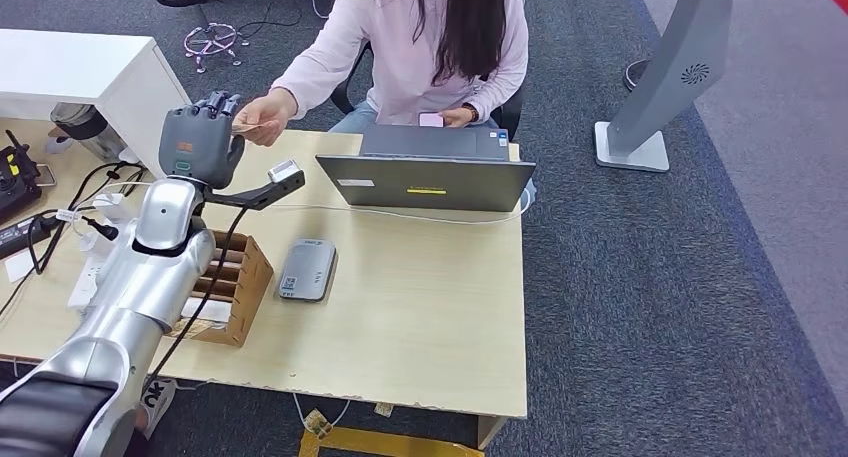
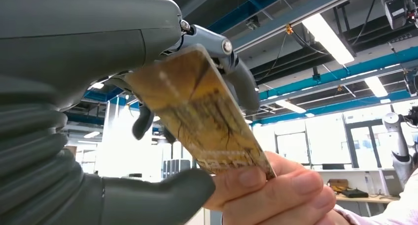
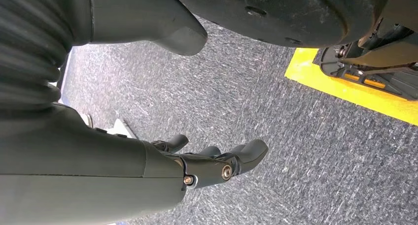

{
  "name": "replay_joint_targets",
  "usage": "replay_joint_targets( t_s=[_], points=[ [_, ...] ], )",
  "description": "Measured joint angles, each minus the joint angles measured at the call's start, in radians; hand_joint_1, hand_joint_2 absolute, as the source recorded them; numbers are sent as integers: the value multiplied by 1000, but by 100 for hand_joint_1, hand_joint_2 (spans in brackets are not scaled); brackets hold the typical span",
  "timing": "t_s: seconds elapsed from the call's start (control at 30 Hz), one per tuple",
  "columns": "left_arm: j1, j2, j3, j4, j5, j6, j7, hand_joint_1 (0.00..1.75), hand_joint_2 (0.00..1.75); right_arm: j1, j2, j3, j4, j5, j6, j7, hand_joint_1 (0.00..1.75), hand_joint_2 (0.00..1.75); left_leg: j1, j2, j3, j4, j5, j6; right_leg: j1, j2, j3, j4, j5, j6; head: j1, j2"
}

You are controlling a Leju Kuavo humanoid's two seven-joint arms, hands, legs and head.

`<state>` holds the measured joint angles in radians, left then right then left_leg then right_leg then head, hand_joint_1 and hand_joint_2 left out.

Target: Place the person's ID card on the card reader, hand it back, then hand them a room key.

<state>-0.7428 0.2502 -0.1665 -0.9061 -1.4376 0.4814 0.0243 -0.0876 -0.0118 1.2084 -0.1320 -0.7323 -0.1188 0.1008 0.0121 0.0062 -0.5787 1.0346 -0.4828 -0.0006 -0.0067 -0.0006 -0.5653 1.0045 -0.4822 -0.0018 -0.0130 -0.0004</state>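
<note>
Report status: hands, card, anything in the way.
Left hand raised, fingers on card; person's hand also pinching it. Right hand hanging, holding nothing. Reader bare on table. Nothing in the way.

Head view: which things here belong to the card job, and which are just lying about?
Job:
ID card, held by left hand and person's hand
card reader
wooden box, slotted, maybe for keys

Lying about:
laptop
cables
grey stand

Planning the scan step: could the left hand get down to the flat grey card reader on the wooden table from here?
Probably yes: the grey card reader lies uncovered beside the left arm, but the left hand and the person's hand both hold the card.
</note>
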Motion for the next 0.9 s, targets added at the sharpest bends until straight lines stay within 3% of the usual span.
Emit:
replay_joint_targets(
  t_s=[0.2, 0.33, 0.67, 0.9],
  points=[
    [45, -1, 0, -21, 29, 10, -24, 0, 175, 0, 0, 5, 0, -9, -4, -5, 0, 175, 0, 0, 0, 0, 0, 0, 0, 0, 0, 0, 0, 0, 0, 0],
    [142, -4, 3, -132, 71, 19, -54, 0, 175, 1, 0, 10, 0, -26, -13, 0, 0, 175, 0, 1, 0, 0, 0, 0, 0, 1, 0, 0, 0, 0, 0, 0],
    [608, -15, 37, -650, 155, 49, -132, 0, 175, 11, 2, 7, 0, -99, -53, -8, 0, 175, -1, 3, -1, -1, -3, 0, -1, 3, -1, 0, -2, 2, 0, 0],
    [888, -17, 66, -867, 168, 25, -154, 0, 175, 21, 11, -16, 0, -152, -78, -23, 0, 175, -1, 3, -1, -1, -3, 0, -1, 2, -1, 0, -3, 1, 0, 0]
  ],
)
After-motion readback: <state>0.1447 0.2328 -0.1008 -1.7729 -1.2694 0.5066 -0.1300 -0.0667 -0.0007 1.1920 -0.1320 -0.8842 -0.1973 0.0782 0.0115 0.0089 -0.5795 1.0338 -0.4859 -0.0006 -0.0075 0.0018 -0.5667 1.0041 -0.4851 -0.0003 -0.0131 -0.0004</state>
